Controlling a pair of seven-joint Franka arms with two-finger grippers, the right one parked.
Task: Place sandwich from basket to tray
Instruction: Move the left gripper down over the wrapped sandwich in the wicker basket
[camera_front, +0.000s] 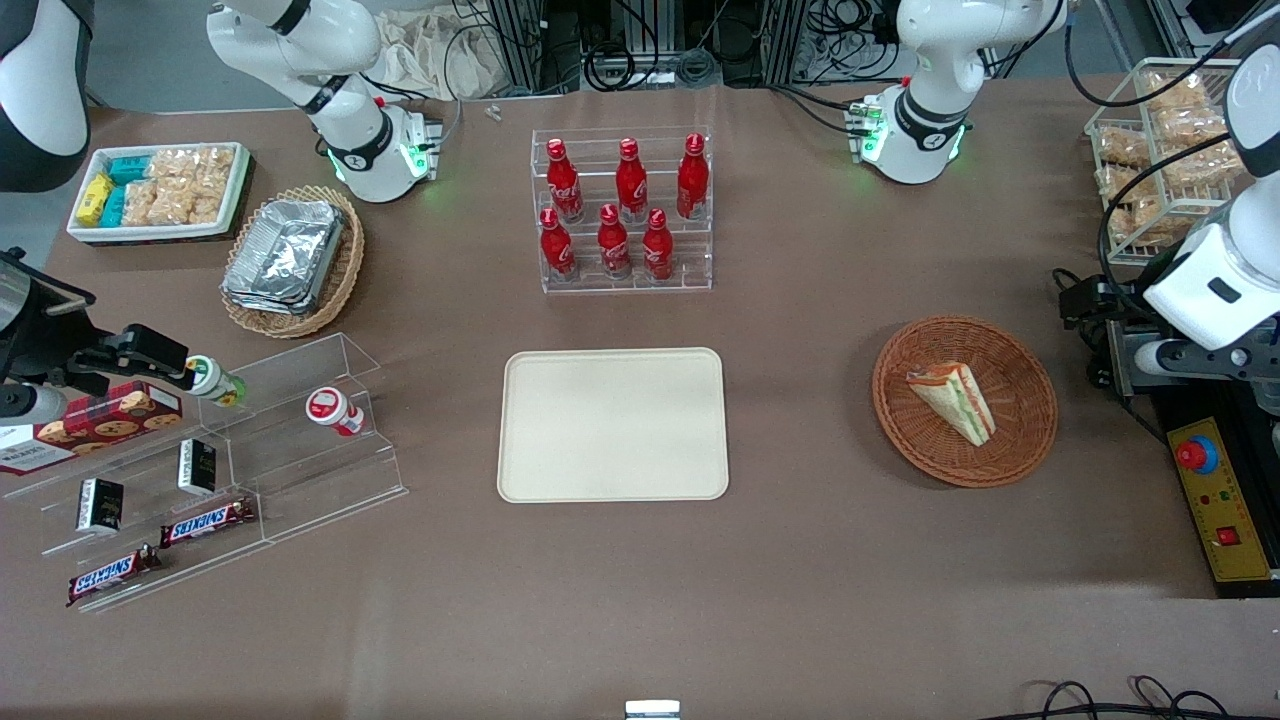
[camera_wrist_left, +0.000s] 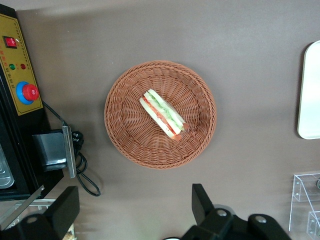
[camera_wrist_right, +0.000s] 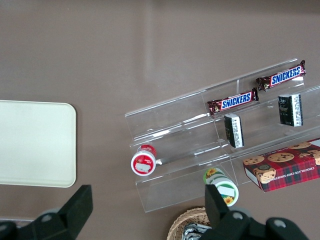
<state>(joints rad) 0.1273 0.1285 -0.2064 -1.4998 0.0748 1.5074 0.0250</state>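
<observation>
Reddish-brown woven basket (camera_front: 1020, 440); white-green-red sandwich (camera_front: 955, 400); cream tray (camera_front: 613, 425); black gripper (camera_wrist_left: 132, 210).

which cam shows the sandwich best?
Left wrist view: sandwich seen from above, centred in the basket, open gripper high above the table. Front view shows it smaller. Right wrist view doesn't show it.

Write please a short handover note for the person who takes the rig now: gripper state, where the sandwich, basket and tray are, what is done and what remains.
Gripper: open, holding nothing, hanging above the table beside the basket, toward the working arm's end.
Sandwich: lying in the basket, untouched.
Tray: at the table's middle, nothing on it, nearer to the front camera than the rack of red bottles.
Done: nothing yet; the sandwich is not grasped.
Left: bring the gripper over the sandwich, go down, close on it, lift, carry it to the tray, release.
</observation>
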